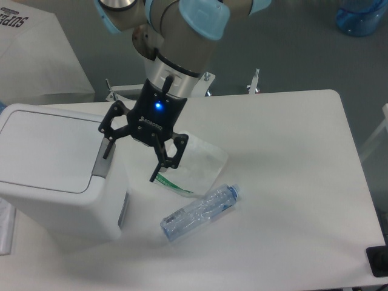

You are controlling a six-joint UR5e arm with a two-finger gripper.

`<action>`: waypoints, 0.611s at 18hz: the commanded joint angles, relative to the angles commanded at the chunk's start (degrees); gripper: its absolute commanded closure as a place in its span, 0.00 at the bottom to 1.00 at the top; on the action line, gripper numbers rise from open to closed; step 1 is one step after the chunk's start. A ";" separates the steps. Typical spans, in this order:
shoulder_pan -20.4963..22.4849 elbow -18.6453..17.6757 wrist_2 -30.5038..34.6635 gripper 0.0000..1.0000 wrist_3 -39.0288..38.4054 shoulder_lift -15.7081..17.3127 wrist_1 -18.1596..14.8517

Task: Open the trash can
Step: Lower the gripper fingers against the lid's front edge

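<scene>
The trash can (57,176) is a big white box at the table's left, its flat lid (48,147) down. A grey push-button tab (103,162) sits on the lid's right edge. My gripper (130,168) hangs open just right of the can, with its left fingertip (106,153) over the grey tab. Whether that fingertip touches the tab I cannot tell. Nothing is between the fingers.
A clear plastic bottle (200,212) with a blue cap lies on the white table (291,182) in front of the gripper. A crumpled clear wrapper (197,167) with a green strip lies beside it. The arm's base column (167,73) stands at the back.
</scene>
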 joint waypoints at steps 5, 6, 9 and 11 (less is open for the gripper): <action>0.00 -0.71 1.23 0.00 0.18 -0.09 0.27; 0.00 -0.71 1.32 0.00 0.26 -0.17 0.27; 0.00 -0.71 2.11 0.00 0.26 -0.44 0.44; 0.00 -0.71 2.29 0.00 0.26 -0.44 0.44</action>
